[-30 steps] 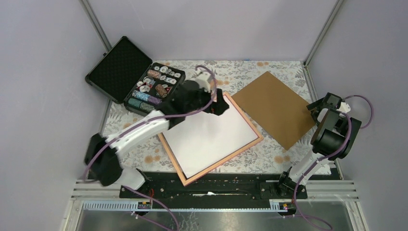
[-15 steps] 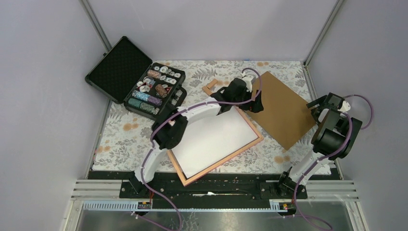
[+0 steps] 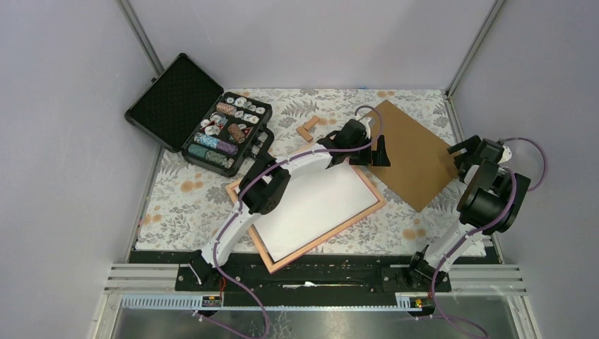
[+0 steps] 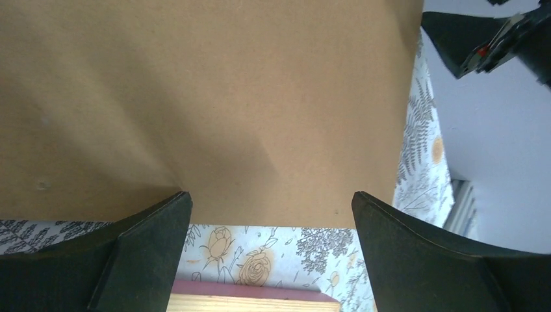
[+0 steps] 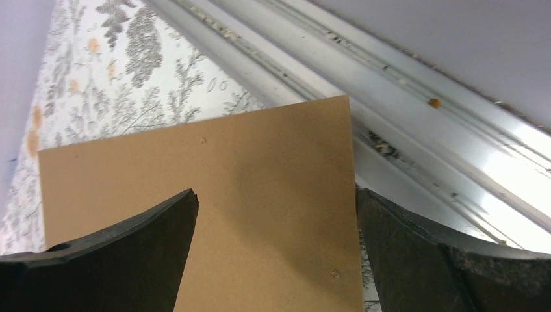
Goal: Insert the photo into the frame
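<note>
The photo [image 3: 311, 208] lies white back up inside the pinkish-orange frame [image 3: 330, 235] in the middle of the table. The brown board [image 3: 413, 152] lies to the frame's right. My left gripper [image 3: 369, 155] is open and empty at the board's left edge, just past the frame's far right corner. In the left wrist view the open gripper [image 4: 269, 198] spans the board's edge [image 4: 214, 97], with the frame corner [image 4: 253, 302] below. My right gripper [image 3: 463, 150] is open and empty at the board's right corner; the wrist view shows the gripper [image 5: 276, 192] over the board [image 5: 260, 195].
An open black case [image 3: 173, 99] holding poker chips [image 3: 226, 131] stands at the back left. Small wooden blocks [image 3: 308, 128] lie behind the frame. A metal rail [image 5: 422, 130] and the enclosure wall run just beyond the board's right side.
My left arm has swung right from the frame's far edge to the board's left edge. The board has shifted slightly. My right gripper has turned a little toward the board.
</note>
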